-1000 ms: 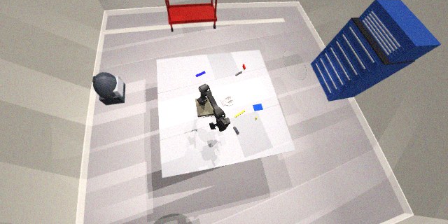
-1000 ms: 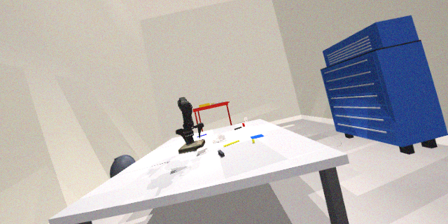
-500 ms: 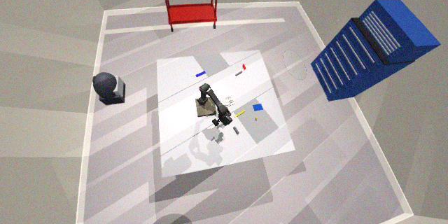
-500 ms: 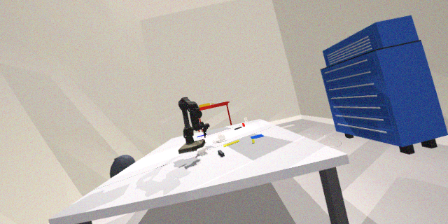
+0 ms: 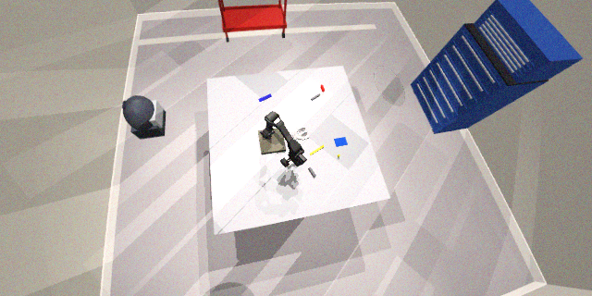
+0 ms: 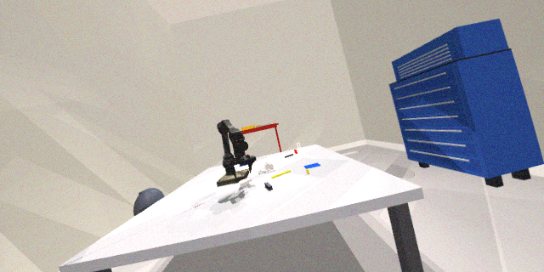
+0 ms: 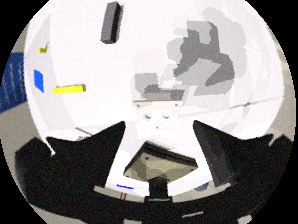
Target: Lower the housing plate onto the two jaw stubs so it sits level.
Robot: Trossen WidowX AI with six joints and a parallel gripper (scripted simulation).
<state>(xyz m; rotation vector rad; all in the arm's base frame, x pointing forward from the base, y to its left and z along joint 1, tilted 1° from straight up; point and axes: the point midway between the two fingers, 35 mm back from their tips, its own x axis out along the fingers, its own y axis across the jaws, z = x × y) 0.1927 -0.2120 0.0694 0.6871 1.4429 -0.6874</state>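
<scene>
My gripper (image 5: 293, 166) (image 6: 243, 171) (image 7: 158, 124) is open and empty, above the table in front of the arm's base. A small pale flat part (image 7: 157, 108) shows between and beyond the fingertips in the wrist view, with small round marks and a grey ribbed strip at its far edge. A second whitish part (image 5: 302, 133) (image 6: 267, 167) with curved outlines lies on the table beside the arm; a finger hides most of it in the wrist view. I cannot tell which part is the housing plate, nor whether the plate sits level on the jaw stubs.
On the white table (image 5: 236, 203) (image 6: 340, 195) are a dark grey block (image 5: 312, 172) (image 6: 268, 185) (image 7: 111, 23), a yellow bar (image 5: 316, 150) (image 6: 280, 174) (image 7: 70, 89), a blue square (image 5: 340, 141) (image 6: 312, 166) (image 7: 38, 81), a small yellow piece (image 5: 339, 156) and a blue bar (image 5: 265, 97). Strong shadows cross it.
</scene>
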